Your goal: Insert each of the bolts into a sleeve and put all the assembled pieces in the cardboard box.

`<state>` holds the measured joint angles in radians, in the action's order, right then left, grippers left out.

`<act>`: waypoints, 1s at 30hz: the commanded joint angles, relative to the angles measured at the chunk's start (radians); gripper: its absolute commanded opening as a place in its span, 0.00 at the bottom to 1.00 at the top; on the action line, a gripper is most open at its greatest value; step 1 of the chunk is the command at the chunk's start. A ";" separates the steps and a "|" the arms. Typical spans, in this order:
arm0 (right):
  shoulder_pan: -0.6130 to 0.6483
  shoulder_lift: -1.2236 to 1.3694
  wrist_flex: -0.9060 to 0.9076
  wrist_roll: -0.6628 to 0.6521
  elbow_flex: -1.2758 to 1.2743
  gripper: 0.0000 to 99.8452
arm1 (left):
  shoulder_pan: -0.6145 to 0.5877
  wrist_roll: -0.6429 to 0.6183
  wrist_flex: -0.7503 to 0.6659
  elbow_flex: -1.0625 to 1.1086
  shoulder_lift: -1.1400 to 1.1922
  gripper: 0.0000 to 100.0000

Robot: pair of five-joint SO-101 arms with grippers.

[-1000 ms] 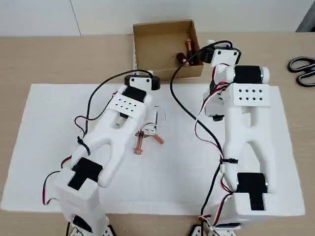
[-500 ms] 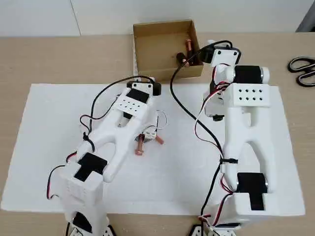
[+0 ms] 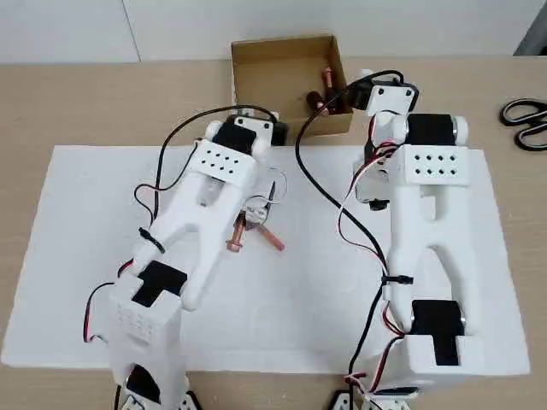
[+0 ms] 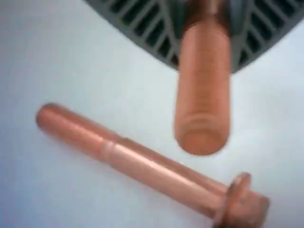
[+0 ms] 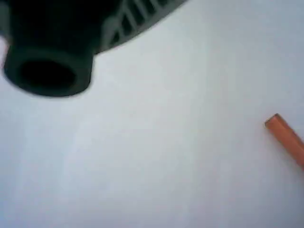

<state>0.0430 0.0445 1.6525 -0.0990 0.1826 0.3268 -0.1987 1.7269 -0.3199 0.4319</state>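
Left hand [image 4: 203, 21] first: it is closed on a short copper piece [image 4: 202, 99]. The ribbed jaws pinch one end, so most of its length sticks out free past them. Whether this piece is a sleeve or a bolt's shank I cannot tell. It hangs just over a bolt [image 4: 152, 166] that lies flat on the white sheet [image 4: 57, 57], with a flanged head at one end and a plain tip at the other. The two look apart, not touching.

I judge these pieces to be stiff, smooth metal, light but ready to roll on the sheet and to slip in a loose pinch. I would take the bolt across its shank near the head, where the flange would stop it sliding.

The cardboard box [image 3: 265, 77] stands just beyond the sheet's far edge, with a few copper pieces [image 3: 322, 90] already in it.
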 commanded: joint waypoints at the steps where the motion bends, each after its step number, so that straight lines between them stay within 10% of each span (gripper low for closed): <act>1: -0.008 -0.058 0.004 -0.006 0.049 0.01 | -0.032 0.353 0.025 -0.050 -0.121 0.01; 6: -0.008 -0.059 0.001 -0.006 0.049 0.01 | -0.114 0.870 0.025 -0.008 -0.199 0.01; 30: -0.007 -0.062 -0.001 -0.044 0.055 0.01 | -0.368 1.579 0.025 0.225 -0.129 0.01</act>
<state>0.0430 0.0445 1.6525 -0.1281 0.1826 -0.0123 1.2881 1.7315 -0.0898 0.2938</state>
